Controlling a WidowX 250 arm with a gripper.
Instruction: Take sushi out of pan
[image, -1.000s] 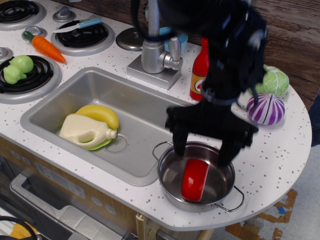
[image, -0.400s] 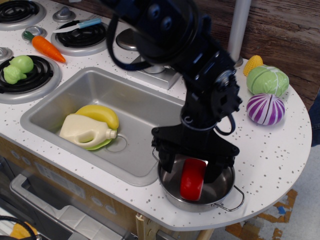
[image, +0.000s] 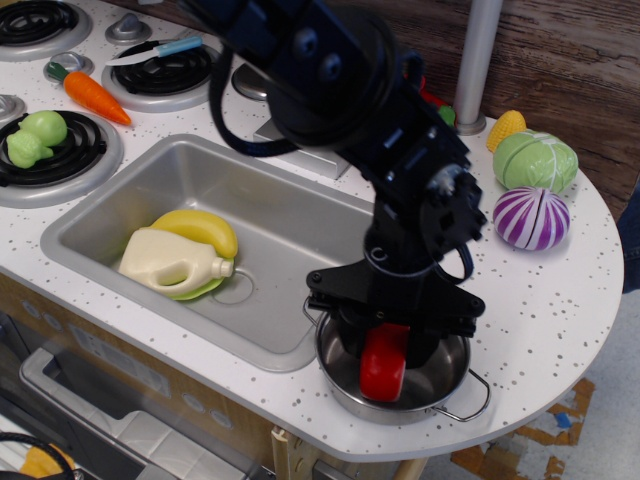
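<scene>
The sushi (image: 385, 364) is a glossy red block standing on edge in the pan (image: 455, 392), a shiny steel pot at the counter's front right. My black gripper (image: 386, 338) is lowered into the pan from above. Its fingers stand on either side of the sushi's upper part, which they partly hide. The jaws look spread slightly wider than the block, and I see no firm contact. The sushi still rests on the pan's floor.
The grey sink basin (image: 130, 190) to the left holds a banana (image: 200, 227) and a cream jug (image: 165, 262). A purple onion (image: 532, 217), a green cabbage (image: 537, 160) and corn (image: 507, 128) lie behind on the right. A carrot (image: 92, 95) lies on the stove. The counter's front edge is close to the pan.
The arm swung left and down over the pan, now hiding the faucet and red bottle. The gripper dropped lower around the sushi. The sushi has barely moved.
</scene>
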